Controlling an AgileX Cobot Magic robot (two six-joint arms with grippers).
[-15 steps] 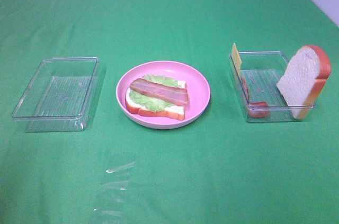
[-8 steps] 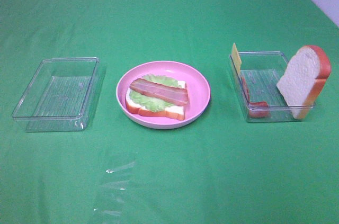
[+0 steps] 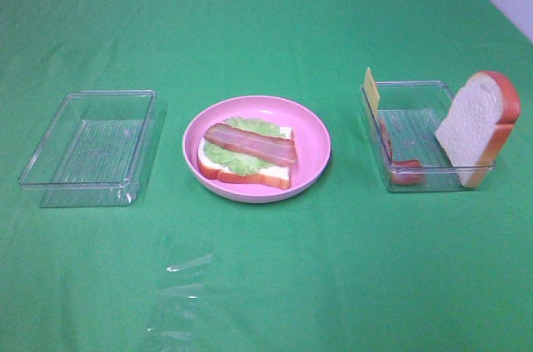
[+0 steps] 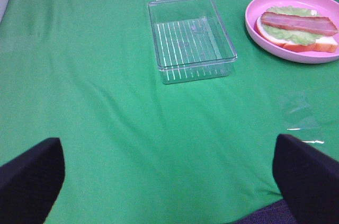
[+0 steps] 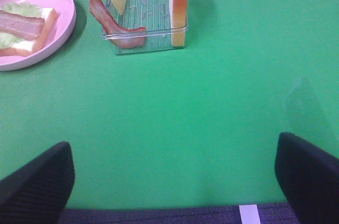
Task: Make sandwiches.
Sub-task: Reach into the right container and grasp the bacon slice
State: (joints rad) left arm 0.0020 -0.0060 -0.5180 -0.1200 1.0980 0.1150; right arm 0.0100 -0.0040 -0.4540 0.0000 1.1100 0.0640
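Half-built sandwich (image 3: pixel 248 155) sits on the pink plate (image 3: pixel 316 131) at frame centre in the high view. So far it is a bottom bread slice (image 3: pixel 250 176), lettuce (image 3: pixel 250 126) and a bacon strip (image 3: pixel 250 144) lying roughly left-right across the top.

The rest of the parts are in the right tray (image 3: pixel 408 83), centre-right of frame. The cheese (image 3: pixel 371 88) stands on edge against the tray's left wall at the far corner. The top bread slice (image 3: pixel 475 123) stands upright, leaning on the right wall. The spare bacon (image 3: pixel 405 171) is slumped at the near left corner.

Likely next step is cheese onto the stack. The right gripper (image 5: pixel 172 181) is the nearer one. The tray is ahead of it and well apart, toward the plate side, with the cheese's thin edge up and its flat faces turned left-right. Its fingers (image 5: pixel 37 181) are spread wide with nothing between them. The left gripper (image 4: pixel 169 181) is likewise wide apart and holds nothing, with the left tray (image 3: pixel 108 92) ahead of it. Neither gripper shows in the high view.

Count:
- 2 trays
- 1 plate
- 2 bread slices
- 2 bacon strips
- 1 lettuce
- 1 cheese
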